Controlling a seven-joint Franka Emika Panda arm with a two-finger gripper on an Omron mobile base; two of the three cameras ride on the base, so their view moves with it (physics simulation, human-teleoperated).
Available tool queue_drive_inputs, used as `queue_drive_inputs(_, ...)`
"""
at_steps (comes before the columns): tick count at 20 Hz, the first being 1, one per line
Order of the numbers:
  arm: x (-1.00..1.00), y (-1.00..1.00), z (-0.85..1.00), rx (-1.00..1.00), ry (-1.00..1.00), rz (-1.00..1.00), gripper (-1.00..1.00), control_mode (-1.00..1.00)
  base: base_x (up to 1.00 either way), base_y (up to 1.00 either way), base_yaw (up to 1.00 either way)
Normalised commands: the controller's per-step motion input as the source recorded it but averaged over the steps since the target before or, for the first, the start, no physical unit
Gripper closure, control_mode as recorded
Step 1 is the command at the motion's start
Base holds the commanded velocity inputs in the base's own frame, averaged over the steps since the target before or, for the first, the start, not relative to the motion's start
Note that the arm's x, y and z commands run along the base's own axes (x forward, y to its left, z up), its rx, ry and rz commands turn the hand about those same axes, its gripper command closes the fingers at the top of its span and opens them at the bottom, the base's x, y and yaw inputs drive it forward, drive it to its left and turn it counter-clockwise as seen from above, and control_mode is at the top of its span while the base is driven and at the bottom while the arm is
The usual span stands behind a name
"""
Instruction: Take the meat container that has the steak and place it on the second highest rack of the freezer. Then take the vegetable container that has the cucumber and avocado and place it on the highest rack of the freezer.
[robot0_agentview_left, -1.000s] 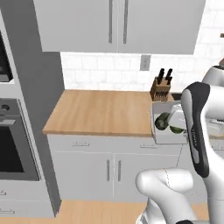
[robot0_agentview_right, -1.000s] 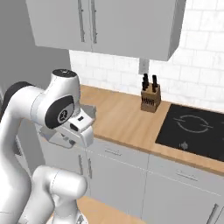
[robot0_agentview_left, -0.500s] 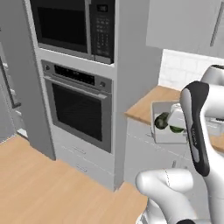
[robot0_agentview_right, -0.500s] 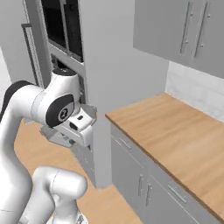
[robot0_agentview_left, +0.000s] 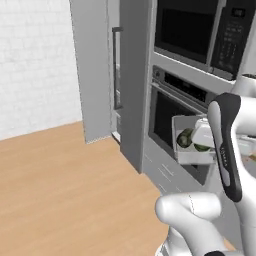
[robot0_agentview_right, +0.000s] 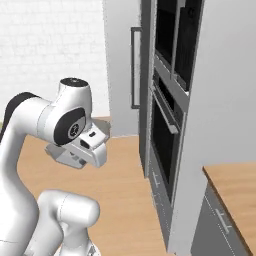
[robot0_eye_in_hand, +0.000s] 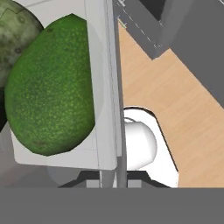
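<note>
In the left base view the vegetable container (robot0_agentview_left: 187, 150), a straight-walled grey tray, hangs in the air in front of the built-in oven (robot0_agentview_left: 175, 120), carried at the end of the white arm (robot0_agentview_left: 227, 145). Two green pieces show inside it, but the arm's forearm covers the tray's right end and the gripper itself, so the fingers cannot be made out here. To the left stands the freezer (robot0_agentview_left: 95, 75), a tall grey cabinet with a dark bar handle (robot0_agentview_left: 116, 67); its top is cut off by the frame. A microwave (robot0_agentview_left: 200, 30) sits above the oven, cropped at the upper right.

In the right base view the arm's big joint hides most of the load; only a pale grey underside of the tray (robot0_agentview_right: 67, 155) peeks out below the hand. The freezer (robot0_agentview_right: 122, 65) stands behind, beside the oven column.

In the hand view the gripper (robot0_eye_in_hand: 114, 173) is closed on the tray's thin wall, which rises between the fingertips. The avocado (robot0_eye_in_hand: 52, 87) lies against that wall inside the tray; the cucumber (robot0_eye_in_hand: 15, 39) is cut off at the upper left corner.
</note>
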Motion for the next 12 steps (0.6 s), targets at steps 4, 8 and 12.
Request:
queue_drive_inputs(4,0.00,0.00,0.00,0.00,0.00,0.00,1.00,1.00,1.00,0.29,0.29)
queue_drive_inputs(8,0.00,0.00,0.00,0.00,0.00,0.00,1.00,1.00,1.00,0.13,0.01)
queue_drive_inputs(12,0.00,0.00,0.00,0.00,0.00,0.00,1.00,1.00,1.00,0.54,-0.09)
